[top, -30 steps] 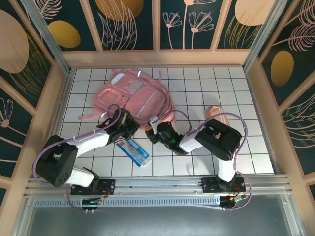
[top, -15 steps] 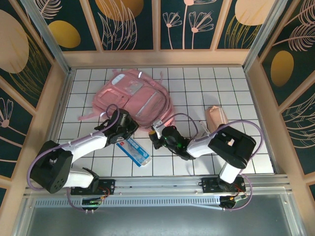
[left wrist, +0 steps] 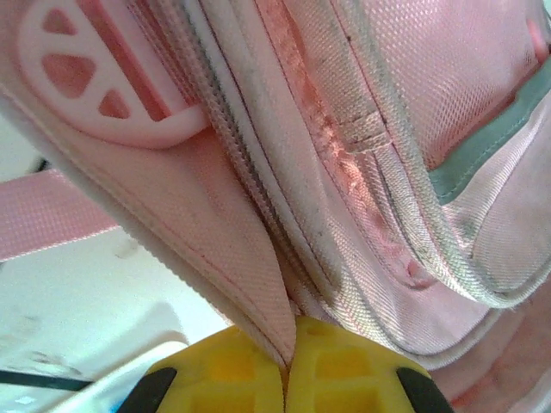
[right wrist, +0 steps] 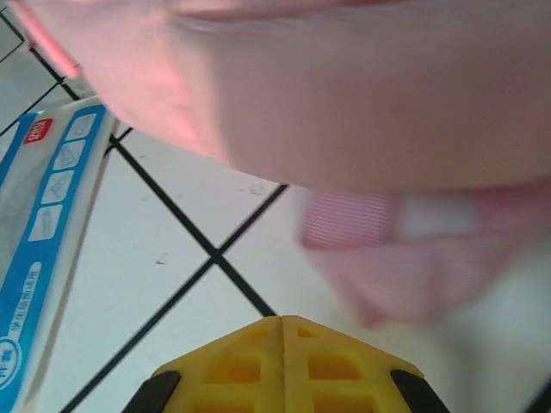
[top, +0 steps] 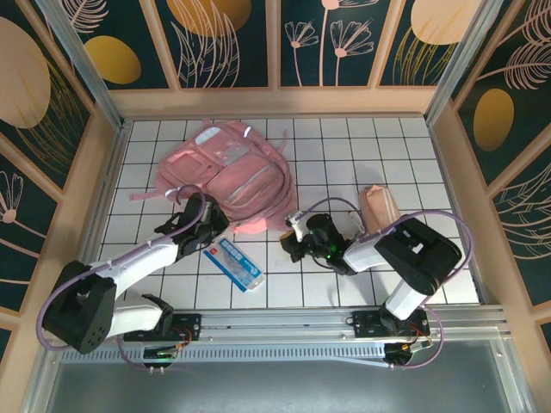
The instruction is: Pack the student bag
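Note:
The student bag (top: 228,168) is a soft pink backpack lying flat at the back left of the tiled table. My left gripper (top: 213,220) sits at its near edge. In the left wrist view the yellow fingers (left wrist: 344,370) of the left gripper (left wrist: 288,334) are shut on a seamed pink fabric edge of the bag (left wrist: 379,129), beside a zip line and a pink plastic buckle (left wrist: 95,77). My right gripper (top: 294,236) lies low on the tiles just right of the bag's near corner. Seen from the right wrist, the right gripper (right wrist: 282,320) is shut with nothing in it. The bag (right wrist: 344,86) and a blurred pink strap (right wrist: 413,258) lie beyond its tips.
A blue and white flat packet (top: 234,263) lies on the tiles between the two arms, near the left gripper; its end also appears as the packet (right wrist: 39,249) in the right wrist view. A peach-pink object (top: 379,205) rests at the right. Wooden walls ring the table.
The bag has slid slightly left with my left gripper still holding its edge. My right gripper has drawn back to the right, away from the bag's corner.

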